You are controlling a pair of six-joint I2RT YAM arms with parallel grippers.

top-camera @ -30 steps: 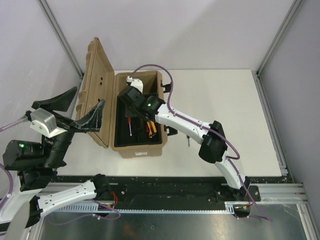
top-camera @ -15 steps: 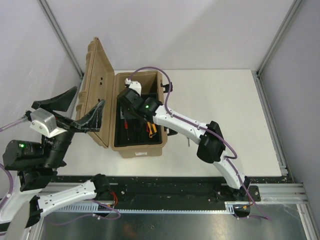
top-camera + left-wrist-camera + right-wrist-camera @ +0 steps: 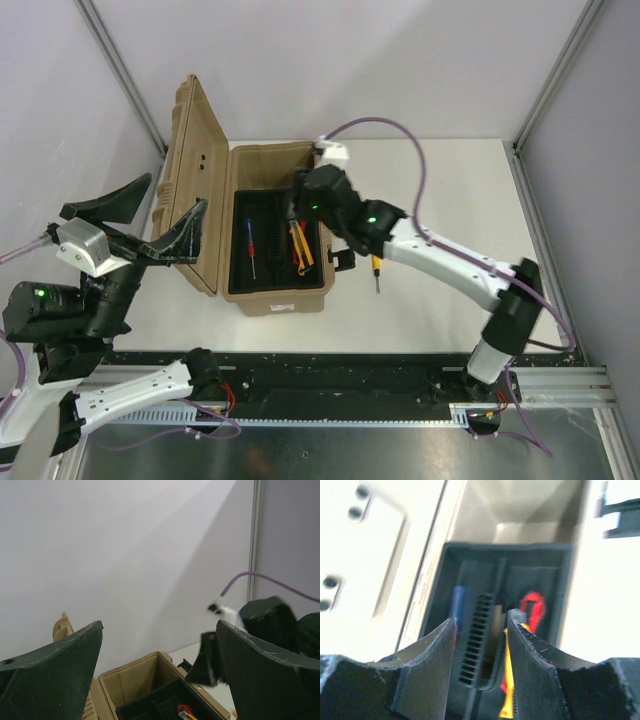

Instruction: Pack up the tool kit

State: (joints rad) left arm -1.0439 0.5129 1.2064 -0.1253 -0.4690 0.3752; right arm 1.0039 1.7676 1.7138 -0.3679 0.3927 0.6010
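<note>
Right pincer [image 3: 480, 624] hangs over the tan case [image 3: 275, 298], fingers parted, nothing held. Left pincer [image 3: 159, 630] is spread wide and empty, on the lid side of the case. One screwdriver [image 3: 377, 272] lies on the counter [image 3: 450, 200] just right of the case. Its long axis runs parallel to the case's right wall, tip toward the arm bases. Right arm is nearer, so likely the next pick.

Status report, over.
Left gripper open, raised left. Right gripper open, empty, above case. Blue screwdriver, pliers in tray; yellow-handled screwdriver on table beside case. Nothing blocking it.
</note>
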